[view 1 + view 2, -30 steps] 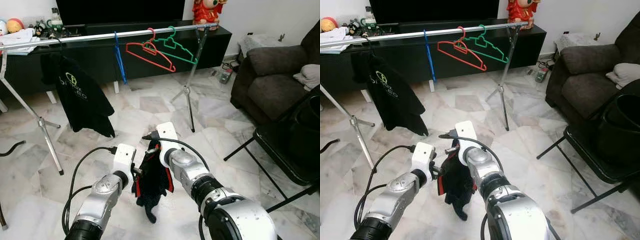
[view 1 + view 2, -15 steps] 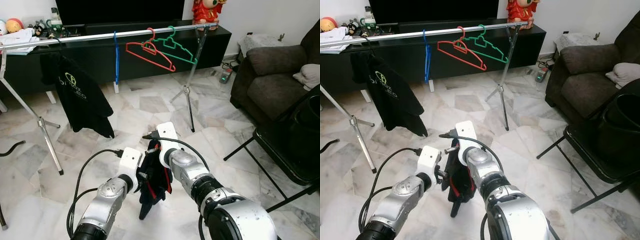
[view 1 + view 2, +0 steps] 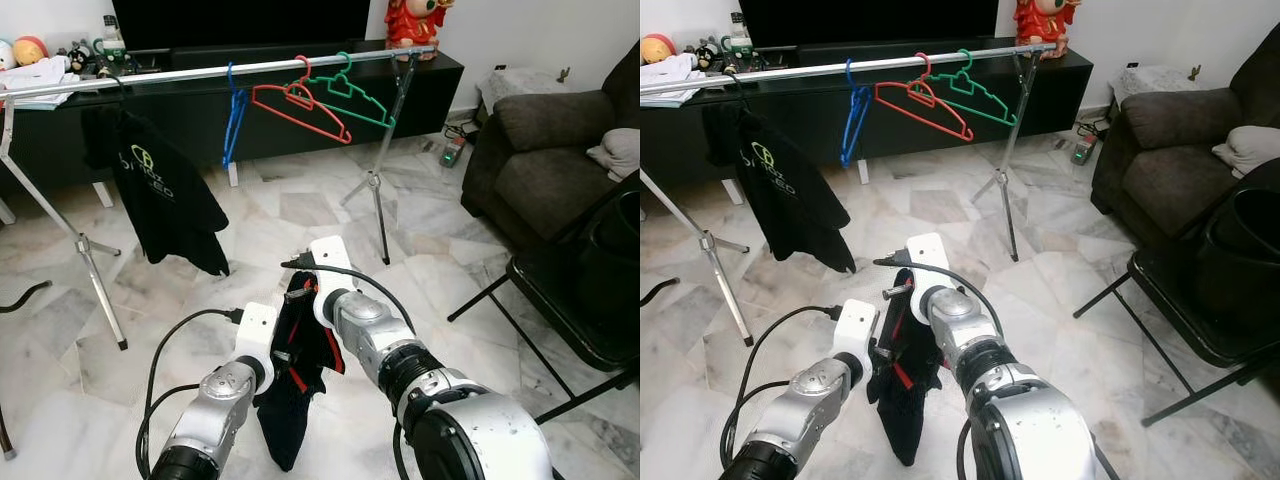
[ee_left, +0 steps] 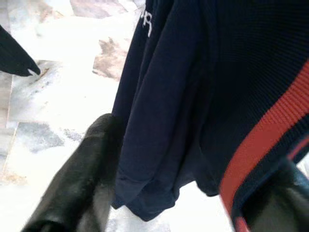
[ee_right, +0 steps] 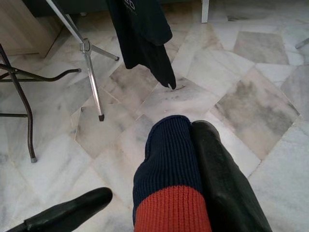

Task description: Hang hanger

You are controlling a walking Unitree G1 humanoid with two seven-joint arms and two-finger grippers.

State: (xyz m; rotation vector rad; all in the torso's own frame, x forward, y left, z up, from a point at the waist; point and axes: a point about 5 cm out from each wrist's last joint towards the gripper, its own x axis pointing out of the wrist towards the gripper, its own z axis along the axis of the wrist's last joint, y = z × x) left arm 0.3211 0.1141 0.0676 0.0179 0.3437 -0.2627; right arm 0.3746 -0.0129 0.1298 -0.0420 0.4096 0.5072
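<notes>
Far at ten o'clock, a black T-shirt (image 3: 160,195) already on the rail (image 3: 180,75), hung clear of the floor. Further along at twelve, blue hanger (image 3: 233,125), red hanger (image 3: 298,108) and green hanger (image 3: 350,92), all bare, presumably waiting for clothes. Near at six, left gripper (image 3: 272,345) spread wide about the folds of a dark garment (image 3: 295,385) with red trim, seemingly steadying it. Just beside, at five, right gripper (image 3: 300,298) parted, cloth lying against one finger (image 5: 227,193), bearing the garment up off the marble floor (image 3: 300,215). No hanger visibly inside it.

Marble floor (image 3: 300,210), black TV cabinet (image 3: 300,100), dark sofa (image 3: 560,150) on the right.
</notes>
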